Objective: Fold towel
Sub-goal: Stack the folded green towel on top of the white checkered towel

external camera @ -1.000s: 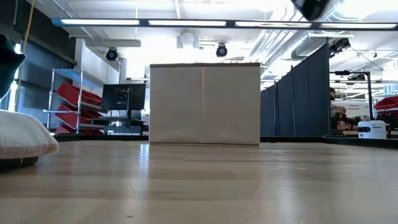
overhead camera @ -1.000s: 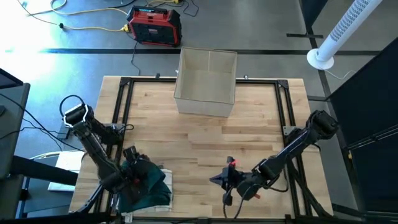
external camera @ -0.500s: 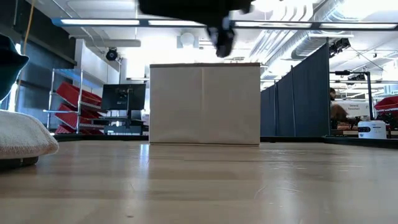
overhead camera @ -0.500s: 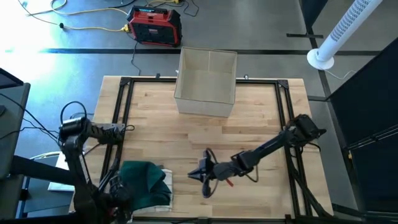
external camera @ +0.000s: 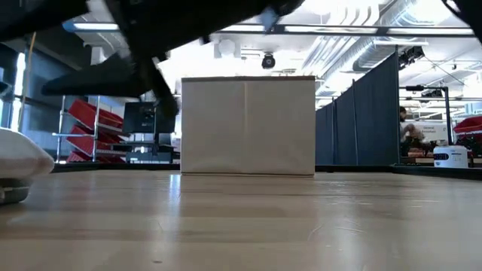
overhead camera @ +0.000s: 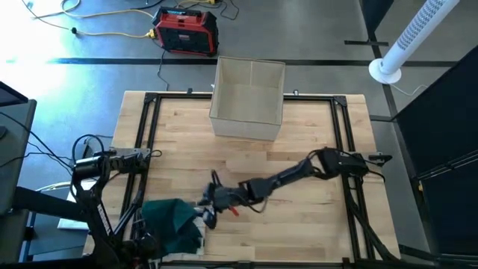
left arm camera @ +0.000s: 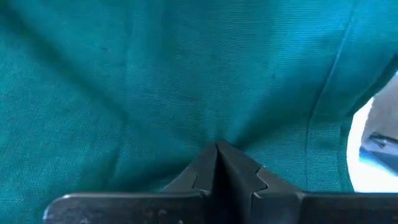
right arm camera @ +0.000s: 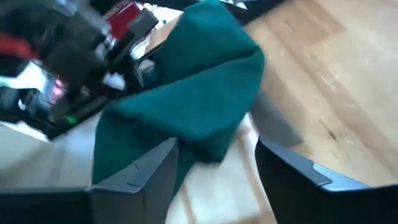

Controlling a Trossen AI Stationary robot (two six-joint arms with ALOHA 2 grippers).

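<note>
Light wooden table (overhead camera: 299, 224) edged by a black frame (overhead camera: 146, 119). Resting on it: beige box (overhead camera: 248, 99) at the far middle, teal towel (overhead camera: 170, 226) bunched over a white towel (external camera: 19, 162) at the near left corner.

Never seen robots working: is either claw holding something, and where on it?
Left gripper is shut on the teal towel, pinching its cloth; right gripper holds nothing.

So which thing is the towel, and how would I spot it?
Find the wooden table and go to its near-left corner. The towel is the crumpled teal cloth there, the only soft, coloured thing, unlike the plain beige box at the far edge.
</note>
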